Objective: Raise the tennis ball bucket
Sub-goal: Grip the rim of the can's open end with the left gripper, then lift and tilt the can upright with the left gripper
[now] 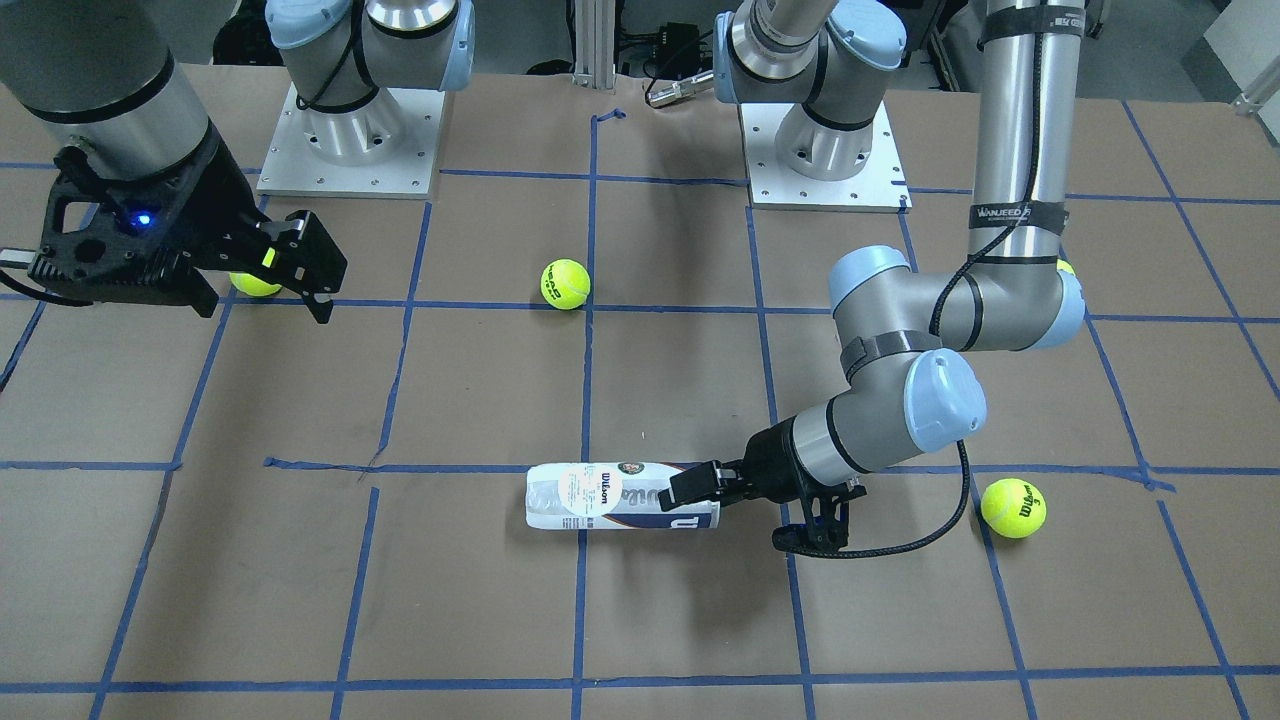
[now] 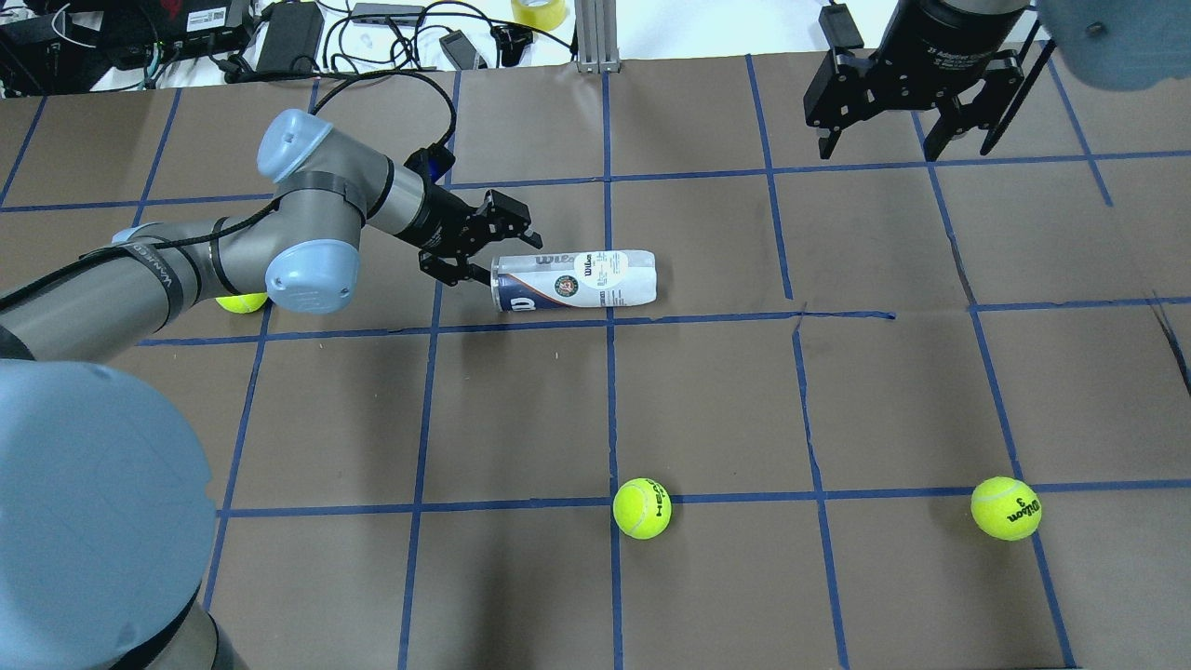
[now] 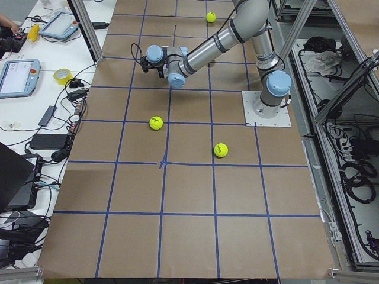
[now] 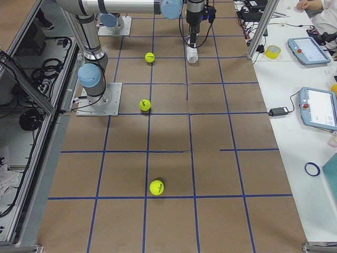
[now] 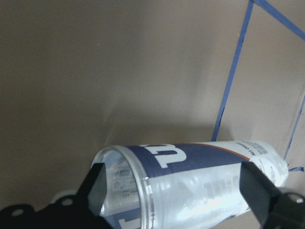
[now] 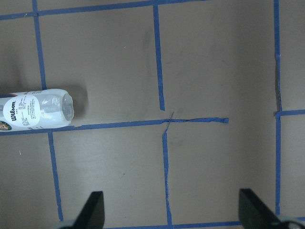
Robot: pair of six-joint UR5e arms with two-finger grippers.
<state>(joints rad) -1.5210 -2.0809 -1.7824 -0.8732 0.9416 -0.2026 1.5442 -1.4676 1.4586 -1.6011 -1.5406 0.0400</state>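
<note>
Brown paper crossed by blue tape covers the table. Mid-frame in the overhead view, the tennis ball bucket lies on its side. The left gripper gapes wide, straddling the bucket's open end and gripping nothing yet; closing and then raising likely come next. At that view's upper right, the right gripper hangs open and empty.

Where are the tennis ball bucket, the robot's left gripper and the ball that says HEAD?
tennis ball bucket [image 2: 574,281]: overhead view, middle of its side.
left gripper [image 2: 505,258]: overhead view, midway between its fingertips.
HEAD tennis ball [image 2: 642,508]: overhead view, centre of the ball.
</note>
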